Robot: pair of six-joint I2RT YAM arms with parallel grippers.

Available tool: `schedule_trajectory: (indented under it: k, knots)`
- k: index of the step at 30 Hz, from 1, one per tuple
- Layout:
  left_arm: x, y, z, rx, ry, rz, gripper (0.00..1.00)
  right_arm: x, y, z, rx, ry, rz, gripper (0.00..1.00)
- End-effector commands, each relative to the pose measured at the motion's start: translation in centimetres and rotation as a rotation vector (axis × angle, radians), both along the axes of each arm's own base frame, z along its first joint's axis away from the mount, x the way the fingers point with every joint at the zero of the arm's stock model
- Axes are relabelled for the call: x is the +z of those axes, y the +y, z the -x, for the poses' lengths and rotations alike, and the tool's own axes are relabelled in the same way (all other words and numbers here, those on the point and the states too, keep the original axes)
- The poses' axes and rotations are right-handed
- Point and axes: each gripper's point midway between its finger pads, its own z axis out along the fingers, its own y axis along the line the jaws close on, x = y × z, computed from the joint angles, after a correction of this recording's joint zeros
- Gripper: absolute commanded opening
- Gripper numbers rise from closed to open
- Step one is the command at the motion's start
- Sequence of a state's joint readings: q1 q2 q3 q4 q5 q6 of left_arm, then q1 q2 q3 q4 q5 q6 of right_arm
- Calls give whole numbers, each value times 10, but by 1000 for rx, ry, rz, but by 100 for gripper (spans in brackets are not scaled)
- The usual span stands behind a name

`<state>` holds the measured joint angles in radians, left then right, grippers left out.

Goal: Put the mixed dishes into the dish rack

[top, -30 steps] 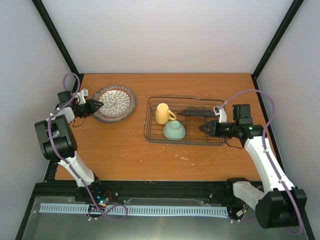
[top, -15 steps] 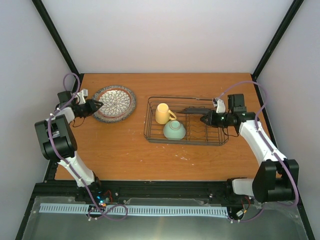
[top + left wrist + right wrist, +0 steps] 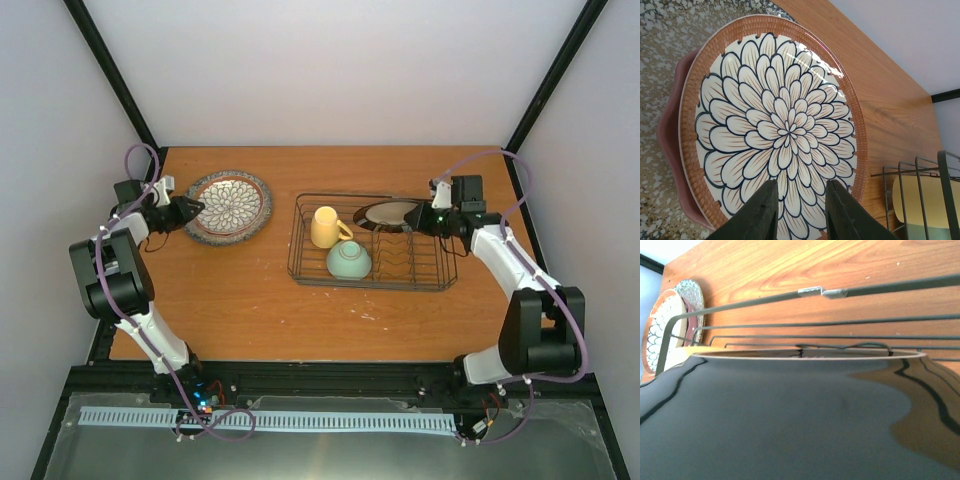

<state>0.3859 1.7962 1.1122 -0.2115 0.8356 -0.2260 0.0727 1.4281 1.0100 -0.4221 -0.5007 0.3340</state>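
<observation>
Two dishes, mug and bowl, fill the rack's left; right hand pushes against a plate, left hand gapes slightly.

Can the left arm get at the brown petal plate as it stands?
Probably yes: the left tool hangs over the rim of the brown petal plate, with nothing in between.
</observation>
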Motion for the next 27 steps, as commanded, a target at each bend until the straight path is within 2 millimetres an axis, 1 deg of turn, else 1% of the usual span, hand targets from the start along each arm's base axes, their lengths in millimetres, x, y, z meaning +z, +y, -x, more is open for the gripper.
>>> schedule_trajectory:
  k: [1, 11, 15, 17, 21, 24, 27]
  knots:
    - [7, 5, -7, -4, -25, -20, 27, 12, -1, -29, -38, -83, -15, 13]
    - [7, 4, -6, -7, -26, -19, 27, 9, 7, -60, -35, -116, -56, 14]
    - [6, 4, -6, -7, -22, -18, 27, 5, 14, -67, -10, -94, -81, 15]
    - [5, 4, -5, -8, -19, -17, 27, 6, 19, -65, 14, -98, -98, 17]
    - [7, 4, -5, -6, -23, -19, 27, 12, 27, -56, 59, -114, -120, 25]
    - [7, 3, -5, -8, -23, -17, 27, 16, 31, -45, 89, -122, -134, 32]
    - [7, 3, -4, -7, -22, -17, 27, 22, 34, -33, 114, -128, -144, 35]
